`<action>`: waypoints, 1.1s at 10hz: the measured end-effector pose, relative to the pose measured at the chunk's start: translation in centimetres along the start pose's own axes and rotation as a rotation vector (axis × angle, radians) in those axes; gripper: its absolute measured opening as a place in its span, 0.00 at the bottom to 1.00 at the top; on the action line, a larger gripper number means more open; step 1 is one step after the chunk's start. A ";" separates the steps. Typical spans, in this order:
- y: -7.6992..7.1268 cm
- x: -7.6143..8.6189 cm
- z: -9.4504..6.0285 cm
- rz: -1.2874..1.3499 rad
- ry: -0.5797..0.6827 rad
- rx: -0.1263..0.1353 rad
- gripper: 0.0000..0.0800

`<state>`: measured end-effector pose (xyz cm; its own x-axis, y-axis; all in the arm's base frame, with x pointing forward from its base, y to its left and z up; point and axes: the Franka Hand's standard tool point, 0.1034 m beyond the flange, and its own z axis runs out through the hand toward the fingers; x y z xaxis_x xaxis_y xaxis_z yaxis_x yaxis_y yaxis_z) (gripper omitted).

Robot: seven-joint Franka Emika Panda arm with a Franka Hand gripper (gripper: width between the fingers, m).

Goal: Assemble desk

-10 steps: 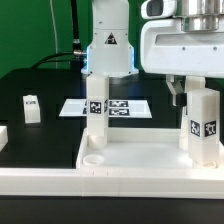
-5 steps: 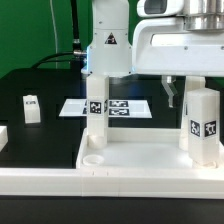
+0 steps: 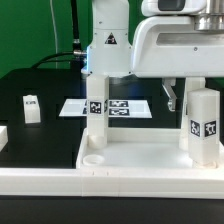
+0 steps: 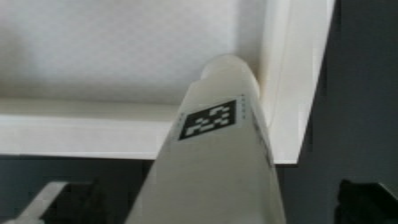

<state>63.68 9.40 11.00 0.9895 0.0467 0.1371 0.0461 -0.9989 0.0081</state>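
Observation:
The white tray-like tabletop (image 3: 140,160) lies upside down in the foreground. One tagged white leg (image 3: 96,108) stands in its far left corner socket. A second tagged leg (image 3: 205,125) stands upright in the corner on the exterior view's right. My gripper (image 3: 192,92) hovers over this leg's top, open, with one grey finger (image 3: 171,97) showing beside it and apart from it. In the wrist view the leg (image 4: 217,150) rises between my spread fingers (image 4: 43,206), which do not touch it. The tabletop's rim (image 4: 294,80) shows behind.
A loose tagged white leg (image 3: 31,107) lies on the black table at the exterior view's left. Another white part (image 3: 3,134) pokes in at the left edge. The marker board (image 3: 128,106) lies behind the tabletop, by the robot base (image 3: 106,50).
My gripper has turned in place. The leg under it has stayed upright in its socket.

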 end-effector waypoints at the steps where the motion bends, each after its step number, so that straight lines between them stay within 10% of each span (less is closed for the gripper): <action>1: 0.1 0.0 0.0 -0.050 0.000 -0.005 0.81; 4: 0.4 0.0 0.0 -0.230 -0.003 -0.018 0.81; 8: 0.4 0.0 0.0 -0.219 -0.004 -0.018 0.36; 11: 0.5 0.0 0.0 -0.173 -0.003 -0.018 0.36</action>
<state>63.70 8.95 10.98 0.9674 0.2182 0.1288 0.2136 -0.9757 0.0486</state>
